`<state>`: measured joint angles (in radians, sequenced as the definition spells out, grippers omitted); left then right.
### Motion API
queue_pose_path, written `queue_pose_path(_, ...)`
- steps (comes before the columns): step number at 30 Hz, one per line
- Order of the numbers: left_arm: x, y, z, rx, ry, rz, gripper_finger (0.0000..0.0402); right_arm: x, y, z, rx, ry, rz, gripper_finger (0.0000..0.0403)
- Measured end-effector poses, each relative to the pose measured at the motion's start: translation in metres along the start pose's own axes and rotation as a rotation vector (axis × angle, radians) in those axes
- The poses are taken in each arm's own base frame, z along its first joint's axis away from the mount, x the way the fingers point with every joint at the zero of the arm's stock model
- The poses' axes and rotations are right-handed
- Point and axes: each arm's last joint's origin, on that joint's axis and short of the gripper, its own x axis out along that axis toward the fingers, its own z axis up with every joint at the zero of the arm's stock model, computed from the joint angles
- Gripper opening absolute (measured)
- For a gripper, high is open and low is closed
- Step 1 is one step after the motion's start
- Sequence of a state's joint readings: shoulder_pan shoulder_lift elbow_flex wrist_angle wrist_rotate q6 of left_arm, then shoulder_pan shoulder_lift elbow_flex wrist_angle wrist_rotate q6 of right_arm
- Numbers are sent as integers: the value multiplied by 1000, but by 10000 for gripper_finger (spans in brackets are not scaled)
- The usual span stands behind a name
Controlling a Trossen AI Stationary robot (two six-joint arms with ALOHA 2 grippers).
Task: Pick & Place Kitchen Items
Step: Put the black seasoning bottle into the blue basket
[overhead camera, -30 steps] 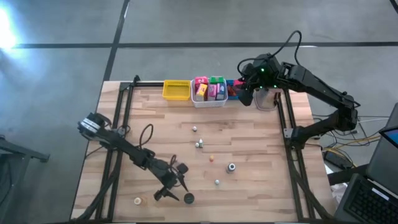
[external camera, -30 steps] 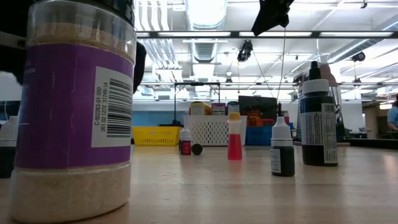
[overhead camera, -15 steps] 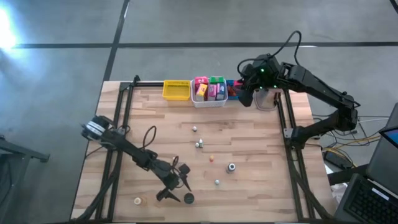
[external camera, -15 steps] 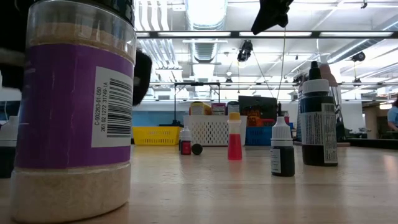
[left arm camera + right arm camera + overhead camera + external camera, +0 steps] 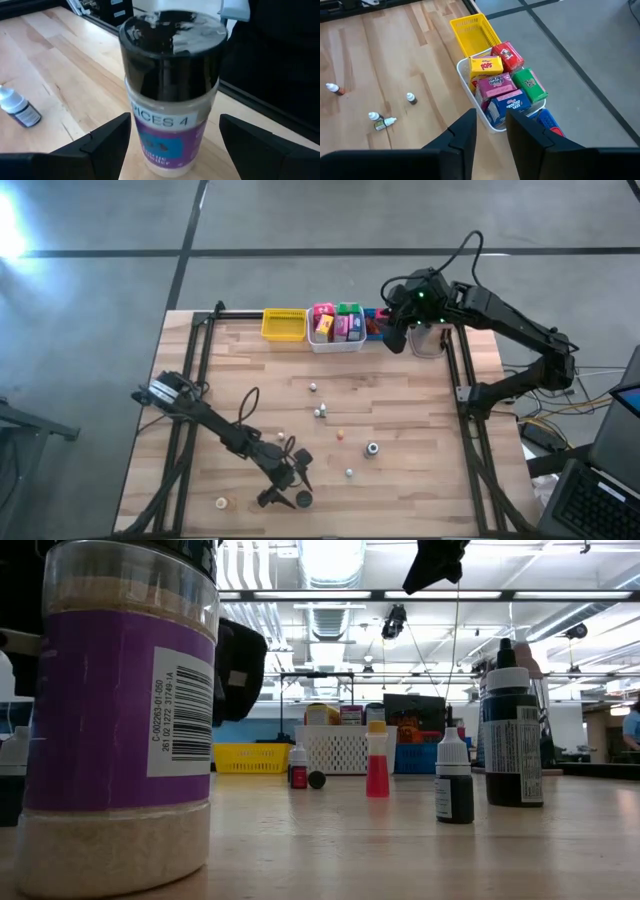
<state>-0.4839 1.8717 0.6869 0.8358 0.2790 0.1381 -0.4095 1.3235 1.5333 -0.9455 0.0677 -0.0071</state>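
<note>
Standing lower centre of the high view, the spice jar sits just beside the left gripper. Low view: jar fills the left side. Left wrist view: jar upright between the spread fingers, untouched. Right wrist view: right gripper narrowly parted, holding nothing, beside the white bin of packets

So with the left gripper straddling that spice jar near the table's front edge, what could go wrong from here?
1. The left gripper is open with its fingers either side of the tall spice jar; an off-centre close could tip it.
2. The jar stands near the table's front edge, so a nudge might push it off.
3. The right gripper hovers beside the already full white bin; anything dropped into it may spill out.
</note>
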Motion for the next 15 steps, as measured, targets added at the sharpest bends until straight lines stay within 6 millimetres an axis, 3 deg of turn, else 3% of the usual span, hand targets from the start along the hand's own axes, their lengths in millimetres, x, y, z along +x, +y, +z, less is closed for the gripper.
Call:
queue_pose_path(7,4,2,7,23,-22,3,309,-1,5,2,-35,-19,13,127)
queue_pose_path(15,21,6,1,-6,-7,-24,303,-2,12,4,-59,-47,32,133)
